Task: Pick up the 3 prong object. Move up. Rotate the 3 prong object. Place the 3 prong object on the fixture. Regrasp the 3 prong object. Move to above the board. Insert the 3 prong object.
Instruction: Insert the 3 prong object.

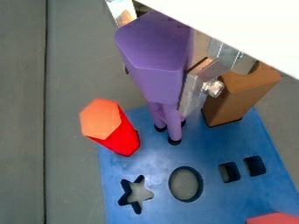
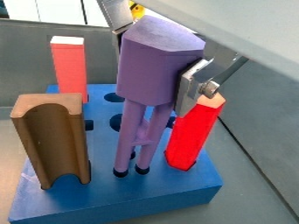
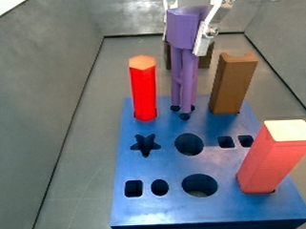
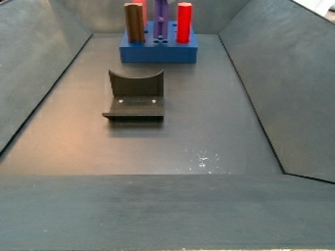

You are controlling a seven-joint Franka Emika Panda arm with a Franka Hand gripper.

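In a wrist view, the purple slender 3 prong object (image 1: 156, 66) stands upright over the thick blue board (image 1: 222, 197), and its small prongs touch the board top beside the red hexagonal peg (image 1: 107, 127); the gripper (image 1: 176, 70) is around its upper part, with one silver finger plate (image 1: 198, 79) pressed on its side, so it seems to be clamped on the piece. In a wrist view from the opposite side, the 3 prong object (image 2: 152, 83) has its prongs down at small holes in the board (image 2: 117, 206), between the brown block with a rounded groove (image 2: 52, 140) and the red hexagonal peg (image 2: 193, 131), and the gripper (image 2: 163, 74) holds it near the top. In a side view, the gripper (image 3: 190, 24) comes from above and the 3 prong object (image 3: 183, 58) stands between the red peg (image 3: 143, 86) and the brown block (image 3: 231, 81), with a pink rectangular block (image 3: 275, 155) at a near corner. In a side view from far, the dark fixture (image 4: 135, 95) stands empty on the floor, well apart from the board (image 4: 160, 51). I judge that the last step, the insertion, is in hand; the next move calls for pushing straight down until the prongs are seated, then releasing the piece. No writing or brand can be read.
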